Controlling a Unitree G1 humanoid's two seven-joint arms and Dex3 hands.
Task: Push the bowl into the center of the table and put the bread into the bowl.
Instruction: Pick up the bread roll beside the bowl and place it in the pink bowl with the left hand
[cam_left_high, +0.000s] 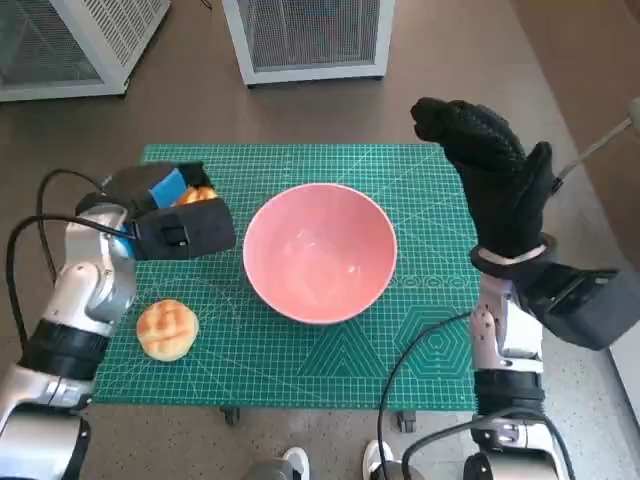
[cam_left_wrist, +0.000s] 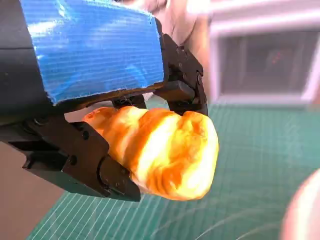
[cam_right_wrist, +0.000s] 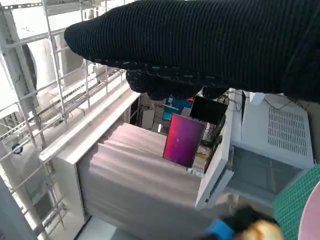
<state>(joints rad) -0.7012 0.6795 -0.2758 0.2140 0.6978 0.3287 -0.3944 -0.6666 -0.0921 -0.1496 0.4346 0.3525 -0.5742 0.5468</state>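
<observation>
Carrying bread (cam_left_wrist: 160, 150) toward the pink bowl (cam_left_high: 320, 252).
Left hand (cam_left_high: 175, 222) fingers (cam_left_wrist: 182, 92) grip it clear of the bench; right hand (cam_left_high: 492, 175) raised, fingers together, empty.

Head view steeply down over the green mat (cam_left_high: 300, 370), left wrist view close behind held bread (cam_left_wrist: 165, 150), right wrist view tilted outward, all sharing the mat's far left edge.

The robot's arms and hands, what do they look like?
Both forearms are pale silver-grey tubes with black bands and looping black cables. The left hand is boxy black plastic with bright blue tape over its back and hard black fingers. The right hand wears a black knitted glove with a white cuff ring.
</observation>
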